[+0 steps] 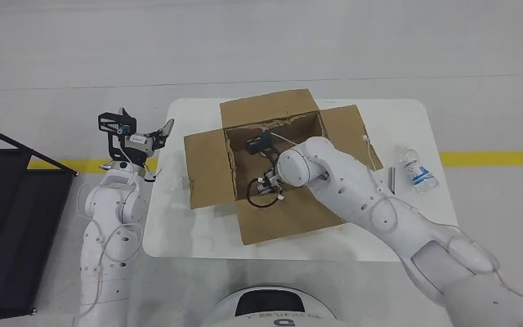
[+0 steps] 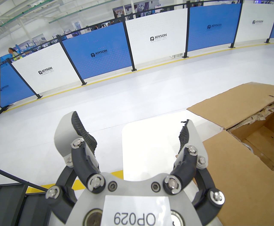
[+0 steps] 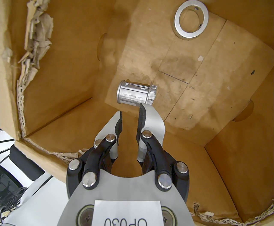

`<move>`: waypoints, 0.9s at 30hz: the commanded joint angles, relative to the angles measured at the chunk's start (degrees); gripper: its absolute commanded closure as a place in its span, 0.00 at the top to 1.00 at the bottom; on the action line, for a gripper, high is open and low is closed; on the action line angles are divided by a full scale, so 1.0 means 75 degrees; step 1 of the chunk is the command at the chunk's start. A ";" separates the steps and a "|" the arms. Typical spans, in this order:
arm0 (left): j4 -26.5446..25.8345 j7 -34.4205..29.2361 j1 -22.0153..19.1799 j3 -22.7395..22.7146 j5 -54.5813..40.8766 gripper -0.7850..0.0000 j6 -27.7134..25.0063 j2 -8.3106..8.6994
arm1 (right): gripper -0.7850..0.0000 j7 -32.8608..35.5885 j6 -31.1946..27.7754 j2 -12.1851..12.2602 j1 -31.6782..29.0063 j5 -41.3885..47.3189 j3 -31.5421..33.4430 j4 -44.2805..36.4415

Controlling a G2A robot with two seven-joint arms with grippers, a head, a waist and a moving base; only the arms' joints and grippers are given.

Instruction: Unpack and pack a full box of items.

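Leftmost, left gripper [image 1: 145,123]: we find it by the far left corner of the table, apart from the box. In its own wrist view this gripper [image 2: 130,119] has its jaws spread wide with nothing between them.
Table [image 1: 176,225]: white with rounded corners. It bears the box across its middle.
Box [image 1: 208,167]: brown cardboard with all flaps folded outward. We see torn, shredded edges along its rim in the left wrist view [image 2: 235,171] and in the right wrist view [image 3: 64,64].
Metal ring [image 3: 191,19]: it lies flat on the box floor close to one wall, well apart from the right arm's fingers.
Right gripper [image 3: 130,110]: it is lowered inside the box and pointed at the floor. We see the jaws drawn to a narrow gap that holds nothing.
Metal cylinder [image 3: 136,94]: this ribbed silver part lies on its side on the box floor, crosswise to the fingers and just beyond their tips, outside the gap. One fingertip [image 3: 141,111] ends right at the cylinder's notched end, and we cannot tell whether they touch.
Bottle [image 1: 417,170]: small and clear with a white cap. It lies on the table to the right of the box, near the table's right edge.
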 commanded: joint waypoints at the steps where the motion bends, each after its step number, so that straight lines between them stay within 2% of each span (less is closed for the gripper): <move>1: 0.0000 0.0000 0.0000 0.0000 0.0000 1.00 -0.0003 0.0000 | 0.23 0.0027 0.0060 -0.0092 0.0108 -0.0017 -0.0113 0.0269; 5: 0.0000 0.0000 0.0000 0.0000 0.0000 1.00 -0.0003 0.0000 | 0.26 0.0149 0.0141 -0.0295 0.0328 0.0027 -0.0330 0.0775; 12: 0.0000 0.0000 0.0000 0.0000 0.0000 1.00 -0.0003 0.0000 | 0.23 -0.0027 0.0064 -0.0588 0.0543 0.0154 -0.0510 0.1623; 17: 0.0000 0.0000 0.0000 0.0000 0.0000 1.00 -0.0003 0.0000 | 0.17 -0.0172 -0.0134 -0.0714 0.0589 0.0309 -0.0492 0.2074; 20: 0.0000 0.0000 0.0000 0.0000 0.0000 1.00 -0.0003 0.0000 | 0.01 -0.0220 -0.0269 -0.0777 0.0621 0.0409 -0.0462 0.2321; 27: 0.0000 0.0000 0.0000 0.0000 0.0000 1.00 -0.0003 0.0000 | 0.00 -0.0288 -0.0385 -0.0877 0.0670 0.0416 -0.0399 0.2526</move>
